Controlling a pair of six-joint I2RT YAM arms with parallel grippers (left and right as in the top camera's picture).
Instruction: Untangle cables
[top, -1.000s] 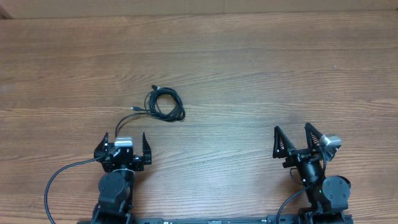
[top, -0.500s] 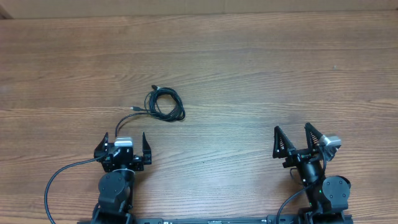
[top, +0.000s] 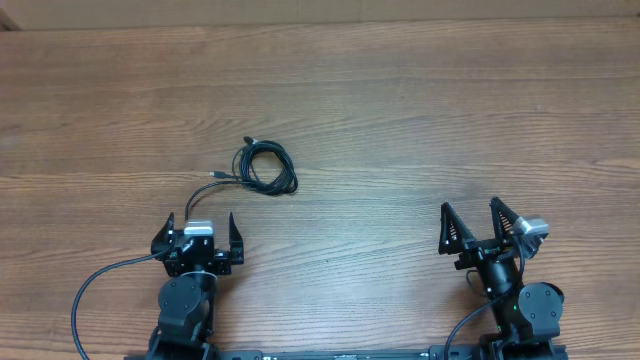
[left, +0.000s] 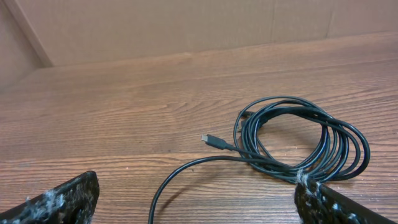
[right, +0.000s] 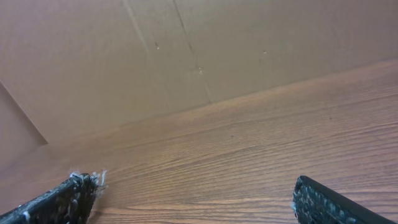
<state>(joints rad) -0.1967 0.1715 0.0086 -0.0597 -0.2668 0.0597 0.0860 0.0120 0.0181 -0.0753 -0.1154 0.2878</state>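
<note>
Wood-grain table (top: 420, 100), with a tan cardboard strip (top: 300, 10) along the far edge. The cables (top: 266, 167) lay in one small black coil, left of centre, mid-depth. One plug end (top: 214, 176) stuck out to the near left and another (top: 250, 140) poked out on the far side. The left gripper (top: 200, 219) sat at the near edge just short of the coil, jaws spread wide, nothing between them, not touching the cord. The right gripper (top: 470, 206) was near right, well apart from the coil, jaws wide, empty. A thick black arm cable (top: 88, 290) looped out left of the left arm.
</note>
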